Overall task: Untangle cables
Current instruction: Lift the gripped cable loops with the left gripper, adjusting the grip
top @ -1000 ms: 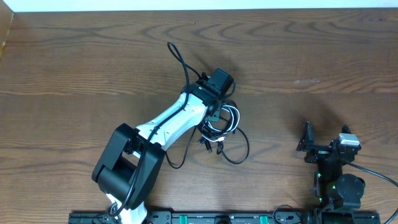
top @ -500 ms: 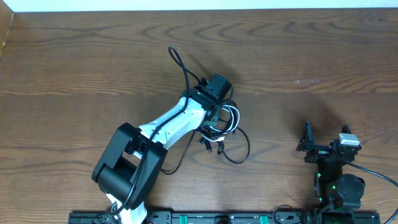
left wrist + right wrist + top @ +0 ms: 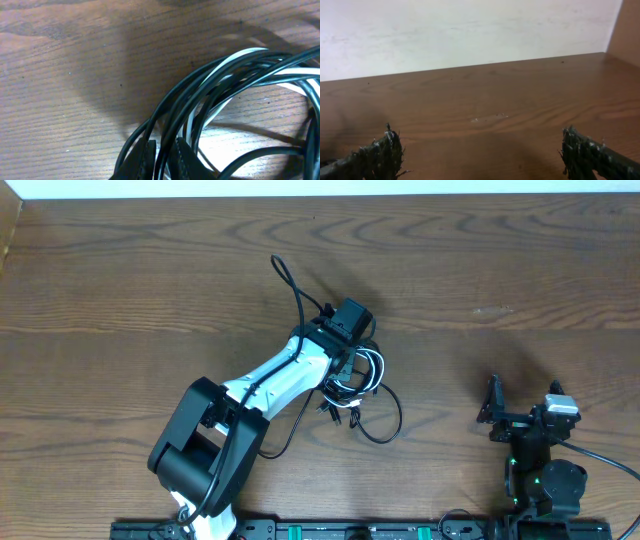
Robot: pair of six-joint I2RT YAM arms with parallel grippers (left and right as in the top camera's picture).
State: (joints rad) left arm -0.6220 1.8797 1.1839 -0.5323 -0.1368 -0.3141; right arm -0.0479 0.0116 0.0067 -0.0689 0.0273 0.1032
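Brown wood-grain table (image 3: 520, 260) filled the overhead view, where tangled thin black and white cables (image 3: 368, 385) lay at centre beneath the white-armed left gripper (image 3: 350, 360); the black right gripper (image 3: 492, 408) sat lower right. Left wrist view: at bottom centre, the left gripper (image 3: 164, 159), jaws nearly together, pinched black strands of the cables (image 3: 235, 65). Right wrist view: the right gripper (image 3: 480, 155) gaped wide, holding nothing, before a white wall (image 3: 445, 30).

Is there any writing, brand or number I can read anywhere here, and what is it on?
None: no readable text shows on the tangled black and white cables, the brown wooden table, the white and black left arm or the black right arm.
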